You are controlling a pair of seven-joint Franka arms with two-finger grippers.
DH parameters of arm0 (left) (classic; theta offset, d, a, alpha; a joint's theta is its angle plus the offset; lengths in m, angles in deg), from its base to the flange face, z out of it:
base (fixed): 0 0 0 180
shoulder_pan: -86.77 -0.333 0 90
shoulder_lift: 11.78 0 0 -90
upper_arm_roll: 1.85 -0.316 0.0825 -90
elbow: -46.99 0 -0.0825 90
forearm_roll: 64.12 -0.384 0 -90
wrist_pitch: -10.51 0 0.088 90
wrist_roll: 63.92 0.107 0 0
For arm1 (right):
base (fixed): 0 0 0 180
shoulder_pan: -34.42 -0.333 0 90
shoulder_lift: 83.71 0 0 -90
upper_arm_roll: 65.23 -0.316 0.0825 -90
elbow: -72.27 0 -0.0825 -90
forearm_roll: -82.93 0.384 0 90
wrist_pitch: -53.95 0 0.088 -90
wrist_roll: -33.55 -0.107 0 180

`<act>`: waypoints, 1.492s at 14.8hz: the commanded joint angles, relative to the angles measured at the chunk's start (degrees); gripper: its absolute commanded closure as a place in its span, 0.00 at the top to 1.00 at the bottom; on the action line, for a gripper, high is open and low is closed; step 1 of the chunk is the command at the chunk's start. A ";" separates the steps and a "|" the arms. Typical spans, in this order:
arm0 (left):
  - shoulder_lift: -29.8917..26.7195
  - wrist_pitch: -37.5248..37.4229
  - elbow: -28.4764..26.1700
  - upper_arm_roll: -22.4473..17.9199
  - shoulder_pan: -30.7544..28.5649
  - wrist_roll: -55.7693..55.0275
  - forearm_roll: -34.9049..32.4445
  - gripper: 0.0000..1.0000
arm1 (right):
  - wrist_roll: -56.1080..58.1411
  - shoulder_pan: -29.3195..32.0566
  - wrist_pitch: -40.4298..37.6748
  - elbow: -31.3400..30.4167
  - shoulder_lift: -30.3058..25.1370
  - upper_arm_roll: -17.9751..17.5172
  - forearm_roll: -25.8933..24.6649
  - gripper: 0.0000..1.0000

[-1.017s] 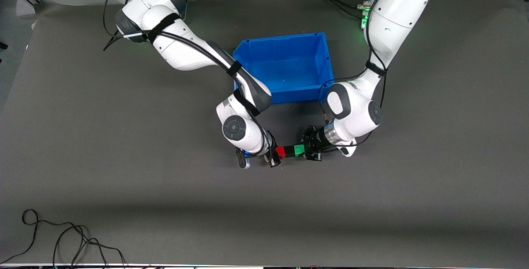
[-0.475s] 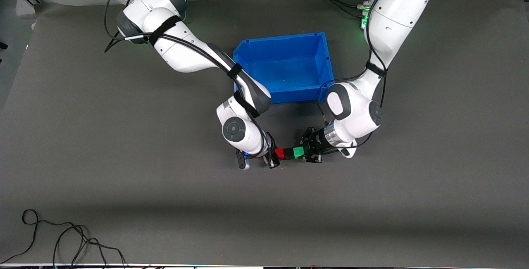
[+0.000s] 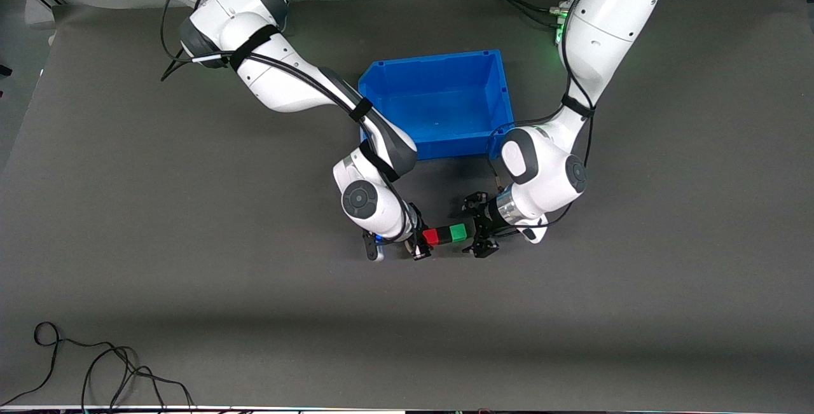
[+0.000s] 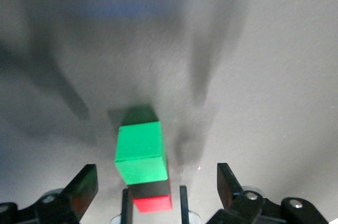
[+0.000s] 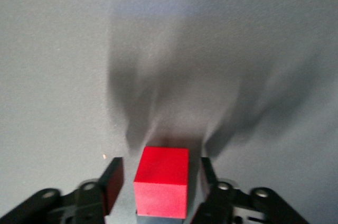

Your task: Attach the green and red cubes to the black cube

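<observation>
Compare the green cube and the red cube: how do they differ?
The green cube is bright green; the red cube is bright red. The green one sits toward the left arm's end of the row, the red one toward the right arm's end. Both look equal in size and join the black cube between them.

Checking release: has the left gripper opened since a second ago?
Yes. The left gripper now stands spread apart beside the green cube; its spot by the blue bin is unchanged.
</observation>
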 commanded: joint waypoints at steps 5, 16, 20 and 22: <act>-5.94 -17.40 -1.18 -1.52 -14.05 4.10 -17.32 1.00 | 3.22 2.10 0.12 1.73 -3.25 1.75 -2.45 1.00; -23.35 -50.90 1.27 -2.48 -28.32 35.03 -46.52 1.00 | 52.94 16.50 -14.56 -17.31 -27.41 1.93 -5.18 1.00; -25.38 -63.22 9.79 -2.84 -27.89 44.35 -51.08 1.00 | 69.82 23.53 -13.85 -31.99 -39.81 2.02 -5.01 1.00; -27.74 -63.50 10.59 -2.32 -27.10 50.67 -54.34 1.00 | 78.24 26.26 -14.03 -36.56 -44.12 2.72 -5.01 1.00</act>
